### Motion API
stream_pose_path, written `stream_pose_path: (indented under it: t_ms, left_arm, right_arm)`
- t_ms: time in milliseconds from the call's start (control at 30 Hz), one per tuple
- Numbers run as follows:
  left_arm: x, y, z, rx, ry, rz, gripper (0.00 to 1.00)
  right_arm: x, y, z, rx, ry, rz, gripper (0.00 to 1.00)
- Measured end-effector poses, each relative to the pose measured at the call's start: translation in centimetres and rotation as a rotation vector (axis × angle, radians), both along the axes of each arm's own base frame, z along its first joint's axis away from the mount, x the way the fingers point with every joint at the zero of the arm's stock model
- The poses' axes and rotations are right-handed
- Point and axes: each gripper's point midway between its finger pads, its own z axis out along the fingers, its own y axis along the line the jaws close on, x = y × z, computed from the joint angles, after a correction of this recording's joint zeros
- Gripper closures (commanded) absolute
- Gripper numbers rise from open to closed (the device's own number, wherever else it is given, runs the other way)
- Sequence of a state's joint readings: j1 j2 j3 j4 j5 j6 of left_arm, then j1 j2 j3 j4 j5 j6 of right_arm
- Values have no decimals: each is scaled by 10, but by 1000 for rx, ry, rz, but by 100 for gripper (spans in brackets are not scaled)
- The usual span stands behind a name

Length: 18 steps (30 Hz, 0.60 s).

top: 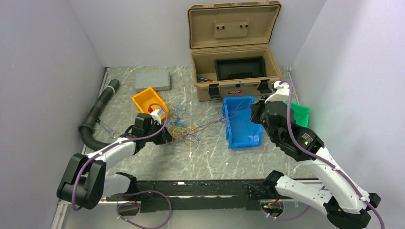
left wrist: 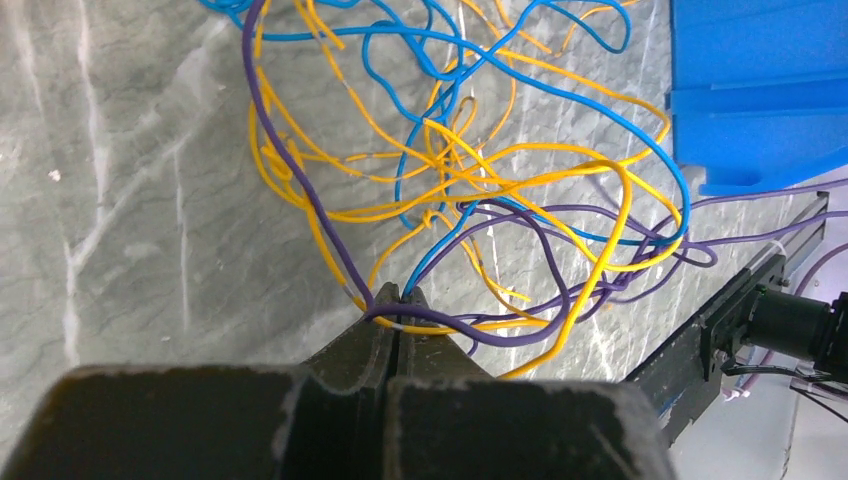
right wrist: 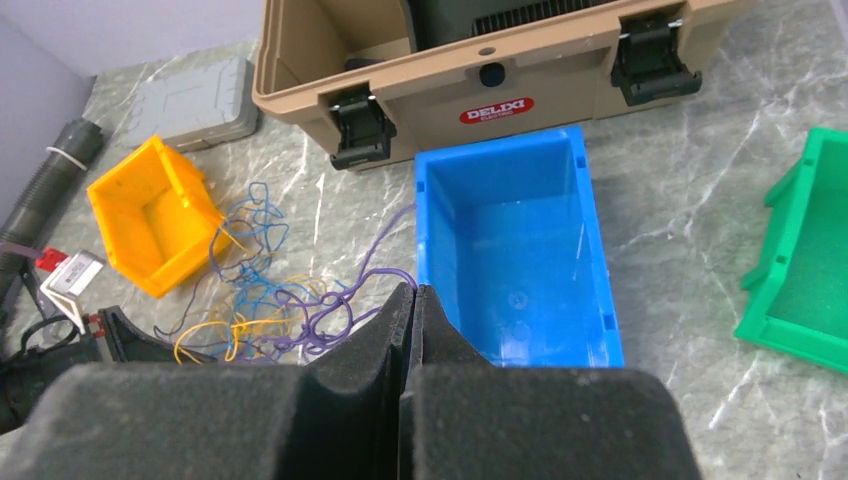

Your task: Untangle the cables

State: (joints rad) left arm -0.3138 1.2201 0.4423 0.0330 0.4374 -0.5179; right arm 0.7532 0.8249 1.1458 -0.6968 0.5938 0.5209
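**Both grippers shut at the tangle**

L gripper (left wrist: 398,300): jaws fully closed, pinching purple + blue strands of the cables (left wrist: 470,180) at the tips. R gripper (right wrist: 412,295): closed too; a purple strand runs up to its tips, can't tell if caught. Tangle lies on the table (left wrist: 120,200) btw orange bin (right wrist: 185,215) and blue bin (right wrist: 500,155), tan toolbox (right wrist: 420,90) behind.

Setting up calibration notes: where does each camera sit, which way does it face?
Top external: above and behind, looking down on table; both arms show.
Left wrist: low, facing cables; left end effector shut on them.
Right wrist: facing blue bin, toolbox; right end effector shut on a strand.
Shared: wrist views both see cables and blue bin.
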Motion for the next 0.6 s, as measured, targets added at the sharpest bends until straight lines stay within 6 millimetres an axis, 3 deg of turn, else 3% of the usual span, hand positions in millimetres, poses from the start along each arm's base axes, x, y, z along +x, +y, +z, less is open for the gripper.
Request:
stream_pose_path:
  t_ms: [100, 233, 300, 400, 600]
  left_arm:
    - [-3, 4, -2, 20, 11, 15, 100]
    - [-8, 11, -1, 52, 18, 22, 51]
    - [-10, 12, 5, 64, 10, 17, 42]
    - [-13, 12, 25, 80, -26, 14, 35]
    - [-12, 1, 90, 55, -205, -17, 36]
  right_arm:
    - [-2, -4, 1, -15, -2, -1, 100]
    - [-5, -1, 6, -25, -14, 40, 100]
    - [-7, 9, 11, -22, -22, 107, 100]
    - [-9, 30, 17, -9, -31, 219, 100]
    - [-8, 67, 11, -6, -11, 386, 100]
